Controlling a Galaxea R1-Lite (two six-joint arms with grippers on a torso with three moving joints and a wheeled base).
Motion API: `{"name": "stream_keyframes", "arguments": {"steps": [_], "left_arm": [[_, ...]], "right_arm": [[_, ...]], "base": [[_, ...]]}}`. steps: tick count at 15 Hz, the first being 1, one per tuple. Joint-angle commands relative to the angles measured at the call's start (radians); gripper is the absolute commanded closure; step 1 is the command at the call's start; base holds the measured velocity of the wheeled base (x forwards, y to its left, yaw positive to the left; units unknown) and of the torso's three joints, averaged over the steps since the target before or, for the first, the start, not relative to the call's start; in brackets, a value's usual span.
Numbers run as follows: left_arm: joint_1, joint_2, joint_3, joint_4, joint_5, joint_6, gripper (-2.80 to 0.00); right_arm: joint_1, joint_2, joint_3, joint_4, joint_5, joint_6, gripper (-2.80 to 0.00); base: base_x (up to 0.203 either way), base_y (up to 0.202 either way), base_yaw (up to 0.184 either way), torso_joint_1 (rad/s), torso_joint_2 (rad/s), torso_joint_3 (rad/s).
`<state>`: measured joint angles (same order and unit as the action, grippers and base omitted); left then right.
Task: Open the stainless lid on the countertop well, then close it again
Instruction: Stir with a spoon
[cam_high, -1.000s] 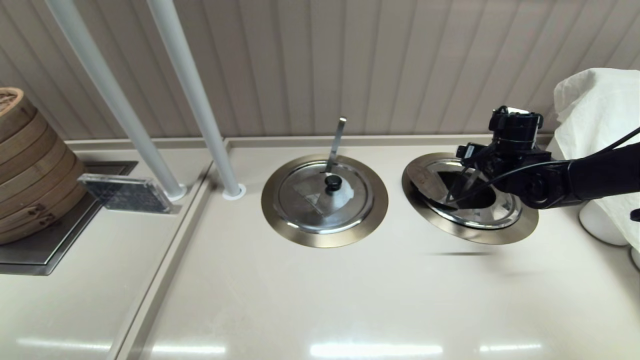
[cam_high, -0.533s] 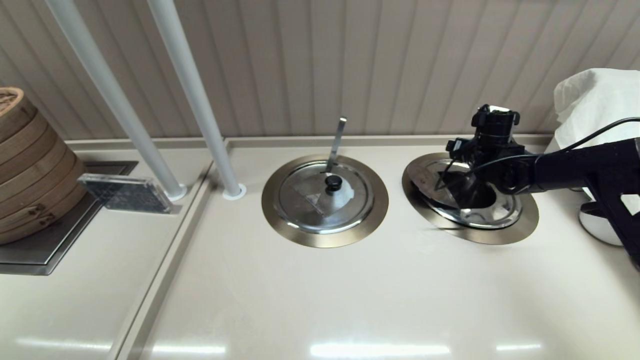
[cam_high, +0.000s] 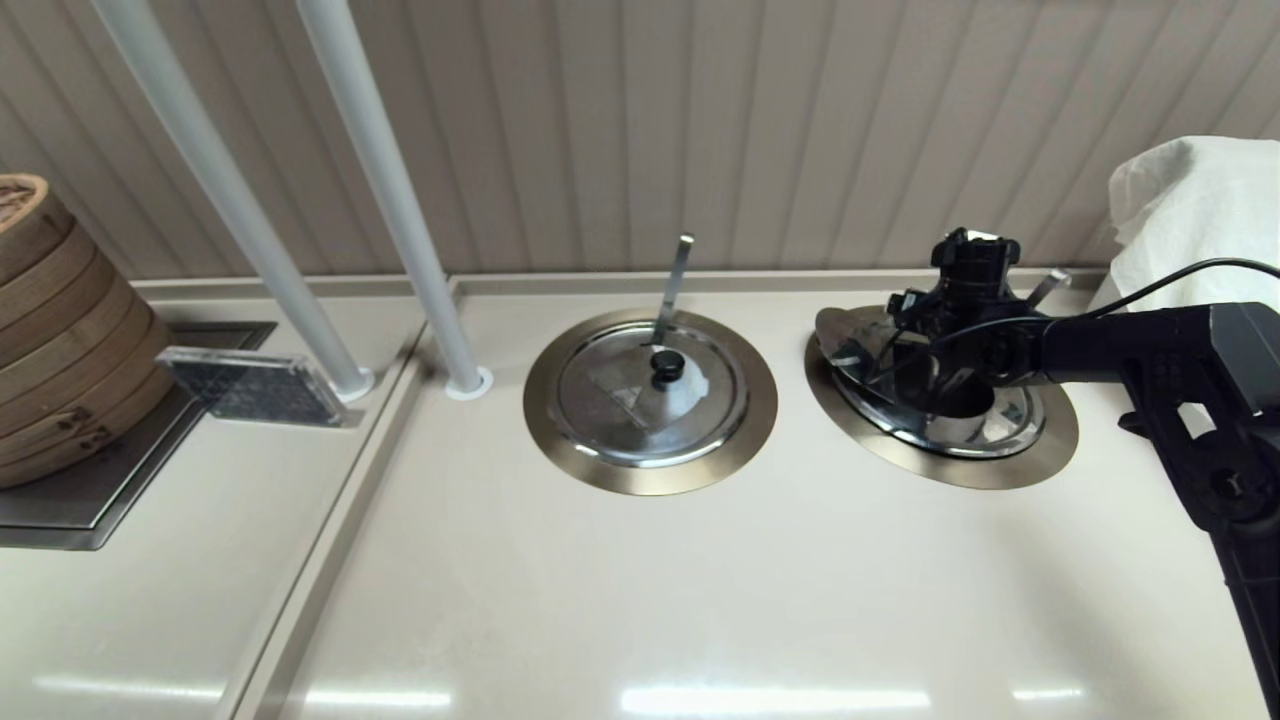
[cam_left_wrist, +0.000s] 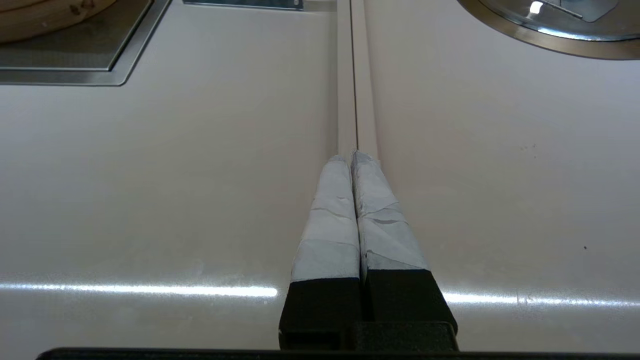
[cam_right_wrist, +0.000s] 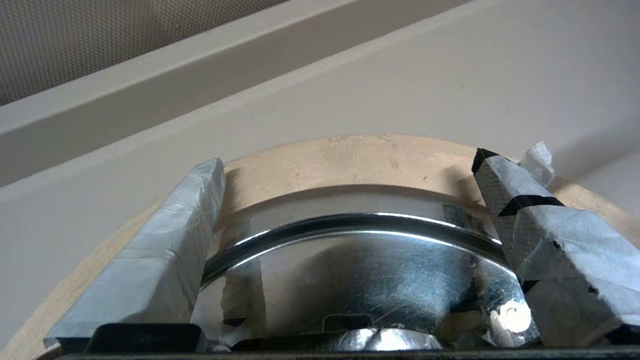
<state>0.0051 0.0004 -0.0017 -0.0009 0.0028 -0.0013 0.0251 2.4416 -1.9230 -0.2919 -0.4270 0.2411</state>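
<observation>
The stainless lid (cam_high: 995, 420) lies on the countertop well, whose brushed-steel ring (cam_high: 960, 468) is at the right of the counter. A slanted ladle handle (cam_high: 1047, 287) pokes out behind it. My right gripper (cam_high: 928, 345) hangs low over the lid's middle and hides the knob. In the right wrist view the right gripper (cam_right_wrist: 345, 162) is open, with its taped fingers (cam_right_wrist: 150, 260) spread wide over the shiny lid (cam_right_wrist: 360, 270) and the ring (cam_right_wrist: 350, 160) beyond. My left gripper (cam_left_wrist: 352, 156) is shut and empty, parked over a seam in the counter.
The twin lid (cam_high: 620, 400) with a whitish patch sits in its own ring at centre, with a ladle handle (cam_high: 676, 280) behind it. Two white poles (cam_high: 400, 220) rise at the left. Bamboo steamers (cam_high: 50, 330) stand far left. A white cloth (cam_high: 1200, 210) is at far right.
My right arm has swung left and toward the wall, so the gripper now sits over the lid's centre. The ladle handle behind the well has come into view.
</observation>
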Motion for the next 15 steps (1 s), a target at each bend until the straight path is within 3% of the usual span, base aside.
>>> {"name": "stream_keyframes", "arguments": {"steps": [1, 7, 12, 15], "left_arm": [[0.001, 0.001, 0.0, -0.001, 0.0, 0.0, 0.0], [0.001, 0.001, 0.0, -0.001, 0.0, 0.0, 0.0], [0.001, 0.001, 0.0, -0.001, 0.0, 0.0, 0.0], [0.001, 0.001, 0.0, -0.001, 0.0, 0.0, 0.0]], "right_arm": [[0.028, -0.082, 0.048, -0.003, -0.002, 0.017, -2.8], [0.169, -0.445, 0.314, -0.066, -0.005, 0.025, -2.8], [0.137, -0.519, 0.358, 0.376, -0.069, -0.005, -2.8], [0.062, -0.493, 0.341, 0.482, -0.076, -0.03, -2.8]], "base": [[0.0, 0.0, 0.0, 0.0, 0.0, 0.0], [0.0, 0.0, 0.0, 0.0, 0.0, 0.0], [0.0, 0.0, 0.0, 0.0, 0.0, 0.0], [0.0, 0.0, 0.0, 0.0, 0.0, 0.0]]}}
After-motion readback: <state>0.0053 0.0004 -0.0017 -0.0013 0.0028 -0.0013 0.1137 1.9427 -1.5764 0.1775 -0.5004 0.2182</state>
